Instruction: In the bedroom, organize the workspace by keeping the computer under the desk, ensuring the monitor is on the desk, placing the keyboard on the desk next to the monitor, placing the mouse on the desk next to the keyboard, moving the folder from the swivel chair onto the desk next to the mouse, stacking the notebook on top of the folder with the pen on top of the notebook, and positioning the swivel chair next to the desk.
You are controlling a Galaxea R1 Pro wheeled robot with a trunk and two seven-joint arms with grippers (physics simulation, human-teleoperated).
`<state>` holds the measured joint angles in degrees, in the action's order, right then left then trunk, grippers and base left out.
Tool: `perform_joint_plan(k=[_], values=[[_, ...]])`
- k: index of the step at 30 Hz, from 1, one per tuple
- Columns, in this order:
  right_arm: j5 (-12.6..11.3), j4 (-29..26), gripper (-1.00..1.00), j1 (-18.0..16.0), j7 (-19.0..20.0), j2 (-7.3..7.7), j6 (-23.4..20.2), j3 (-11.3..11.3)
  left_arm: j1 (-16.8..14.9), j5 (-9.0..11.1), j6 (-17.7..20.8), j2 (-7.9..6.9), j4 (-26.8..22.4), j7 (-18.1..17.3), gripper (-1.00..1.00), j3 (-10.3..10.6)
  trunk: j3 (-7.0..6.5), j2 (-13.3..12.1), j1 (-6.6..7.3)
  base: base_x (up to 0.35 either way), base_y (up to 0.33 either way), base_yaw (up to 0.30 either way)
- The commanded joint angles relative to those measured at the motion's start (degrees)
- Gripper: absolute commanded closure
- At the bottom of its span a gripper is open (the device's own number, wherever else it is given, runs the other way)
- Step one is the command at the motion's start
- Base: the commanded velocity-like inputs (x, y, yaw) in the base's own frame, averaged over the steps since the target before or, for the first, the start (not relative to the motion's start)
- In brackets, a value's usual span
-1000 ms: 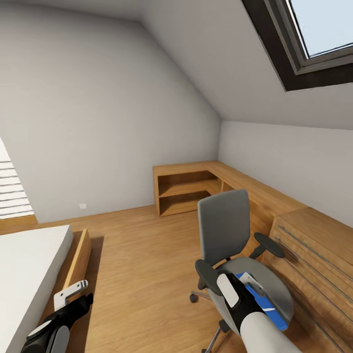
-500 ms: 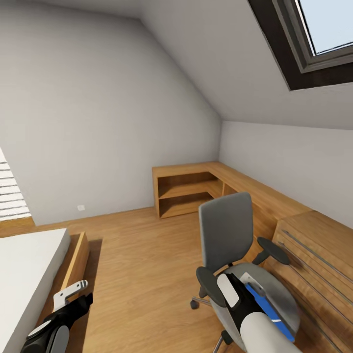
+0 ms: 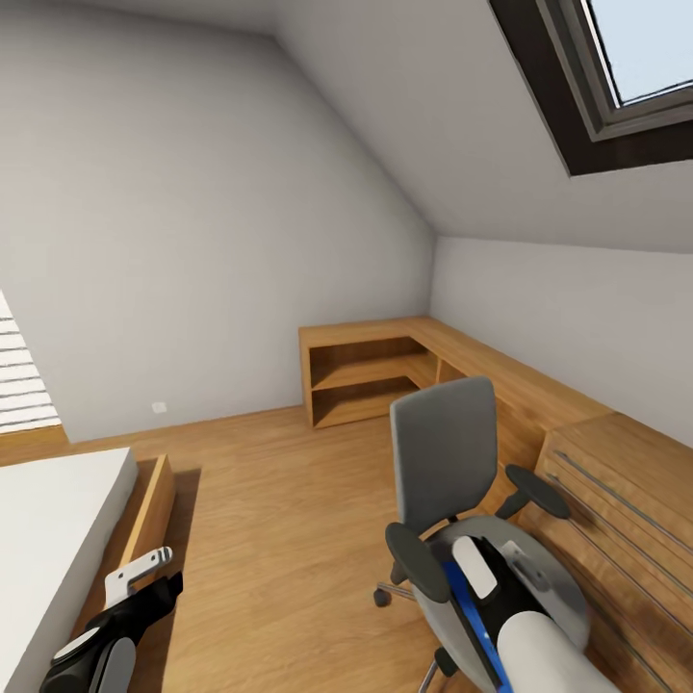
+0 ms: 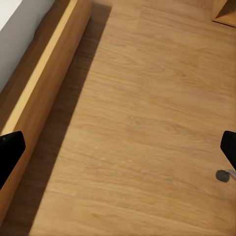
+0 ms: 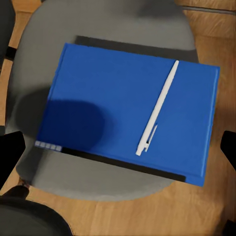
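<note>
right gripper (image 3: 500, 563) hangs right over the swivel chair (image 3: 452, 481) seat, looking straight down. in the right wrist view the folder (image 5: 130, 110) lies flat on the grey seat, directly below and between the two dark fingertips at the frame edges, so the fingers are spread wide with nothing between them yet. the folder's long axis runs roughly along the line between the fingers, slightly skewed; dark spine edge on one long side, a small label strip at one corner.

a white pen (image 5: 158, 109) lies loose on top of the folder, diagonal, near the far short end. judgement: lifting or tilting the folder risks the pen rolling off, so pen first or keep the folder level.

right arm is clearly the nearer one. left gripper (image 3: 144, 570) sits low beside the bed (image 3: 58, 520), well apart from the chair; in the left wrist view its fingertips are far apart over bare plank floor (image 4: 142, 118), spread and empty.

materials: folder is a smooth, rigid-looking, thin bright-blue slab, flush on soft fabric, so little edge to get under. seat is rounded grey fabric, armrests black. low wooden cabinets (image 3: 577, 433) stand just beside the chair.
</note>
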<state>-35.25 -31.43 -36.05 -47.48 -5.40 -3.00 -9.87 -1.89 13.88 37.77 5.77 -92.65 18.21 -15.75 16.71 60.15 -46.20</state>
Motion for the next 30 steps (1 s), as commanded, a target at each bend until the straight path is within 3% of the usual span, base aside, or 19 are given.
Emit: perform_joint_plan(k=[1, 13, 30], values=[[-0.09, -0.12, -1.00, -0.04, -0.14, 0.10, -0.30, -0.19, -0.05, 0.61, 0.20, 0.03, -0.08, 0.43, -1.00, -0.04, 0.26, 0.47, -0.23, 0.000, 0.000, 0.000], [-0.11, -0.20, -1.00, -0.56, 0.01, 1.65, -0.09, -0.15, -0.09, 0.62, 0.20, 0.05, -0.09, 0.43, -1.00, -0.14, 2.42, 5.28, -2.87, 0.000, 0.000, 0.000], [-0.48, -0.07, -1.00, -1.21, 2.19, 5.69, -0.41, -0.17, -0.06, 0.62, 0.20, 0.21, -0.12, 0.43, -1.00, 0.00, 5.47, 12.10, -6.60, 0.000, 0.000, 0.000]])
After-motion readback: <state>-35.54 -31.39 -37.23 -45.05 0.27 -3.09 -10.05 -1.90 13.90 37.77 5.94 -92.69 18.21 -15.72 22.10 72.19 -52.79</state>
